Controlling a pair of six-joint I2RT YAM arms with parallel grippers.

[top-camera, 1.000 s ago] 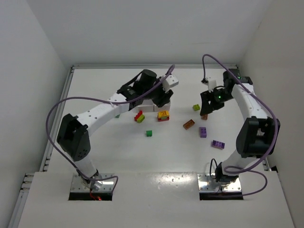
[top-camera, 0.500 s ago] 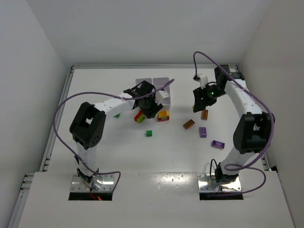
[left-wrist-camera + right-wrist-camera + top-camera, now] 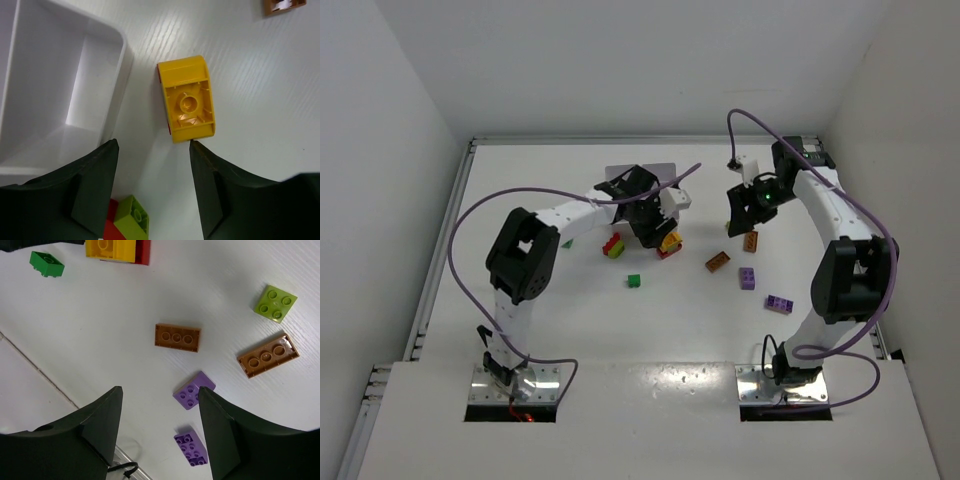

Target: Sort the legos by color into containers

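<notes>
The left fingers (image 3: 92,190) are matte black wedges, spread apart and holding nothing. Past their tips lies a glossy yellow brick (image 3: 187,100), tipped so that its hollow underside shows, with one round tube in the middle and a sliver of red along its far edge. Just beside it stands the tray (image 3: 95,80), milky translucent plastic with rounded corners and smooth, deep walls. At the near edge of that view a lime brick, on its side, is joined to a red one in a lime-and-red clump (image 3: 127,220).

The right fingers (image 3: 95,430), the same dark wedges, are also parted and hold nothing above the counter (image 3: 100,330), which is white with a fine streaked grain. Below them lie an upside-down orange brick (image 3: 177,337) with three tubes in a row, a second orange brick (image 3: 268,355) at a slant, a square four-stud lime brick (image 3: 274,301), two purple bricks (image 3: 194,390) close together and a green brick (image 3: 46,263) well apart.
</notes>
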